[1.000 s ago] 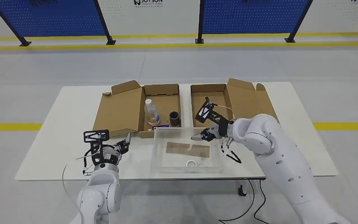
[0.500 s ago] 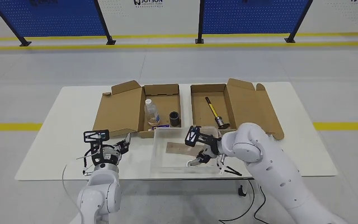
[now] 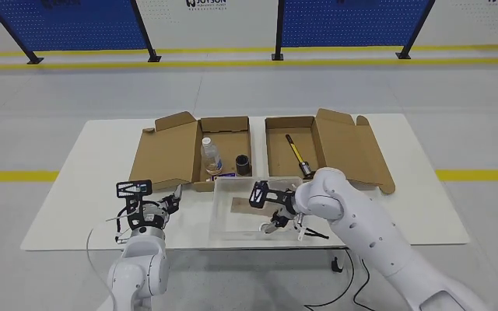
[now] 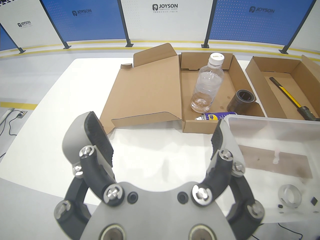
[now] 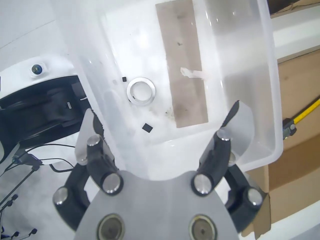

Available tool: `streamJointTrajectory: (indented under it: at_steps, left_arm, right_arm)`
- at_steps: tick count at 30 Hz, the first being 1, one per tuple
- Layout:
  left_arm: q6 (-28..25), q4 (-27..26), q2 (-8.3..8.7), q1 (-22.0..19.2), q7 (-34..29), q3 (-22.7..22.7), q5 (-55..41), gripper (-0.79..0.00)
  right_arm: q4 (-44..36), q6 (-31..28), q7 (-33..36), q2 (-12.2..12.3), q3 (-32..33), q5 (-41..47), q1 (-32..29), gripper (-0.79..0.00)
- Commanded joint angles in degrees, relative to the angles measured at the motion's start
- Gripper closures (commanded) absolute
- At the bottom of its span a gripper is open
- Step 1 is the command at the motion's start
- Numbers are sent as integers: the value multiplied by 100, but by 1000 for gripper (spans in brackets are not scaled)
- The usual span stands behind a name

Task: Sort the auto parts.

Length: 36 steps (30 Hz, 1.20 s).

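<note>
Swinging back from the right cardboard box [image 3: 276,155], where the caliper [image 3: 296,155] now lies, the right gripper [image 3: 274,221] hangs over the clear bin [image 3: 215,210]. Left wrist view: the left gripper [image 4: 155,123] waits spread and empty beside the bin. Right wrist view: jaws wide apart above the metal ring [image 5: 141,91], the likely next pick.

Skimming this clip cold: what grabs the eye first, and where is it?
The right gripper, open, hangs over the clear bin at the front middle of the table, where a metal ring lies. Behind it, one open cardboard box holds a bottle and a black cylinder, a second box a black and yellow caliper.
</note>
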Motion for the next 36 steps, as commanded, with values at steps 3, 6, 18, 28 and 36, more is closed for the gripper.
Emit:
streamJointTrajectory:
  at_steps: [3,6,18,28,36]
  left_arm:
    - [0,0,0,0,0,0,0,-785]
    - [0,0,0,0,0,0,0,-785]
    - [0,0,0,0,0,0,0,-785]
    - [0,0,0,0,0,0,0,-785]
    - [0,0,0,0,0,0,0,-785]
  right_arm:
    - [246,-19,-10,-73,-169,65,161,-785]
    - [306,-128,35,-96,-243,112,212,-785]
    - [306,-128,35,-96,-243,112,212,-785]
    - [-235,202,240,-74,-251,205,67,-785]
    - [-770,650,664,30,88,459,2,-785]
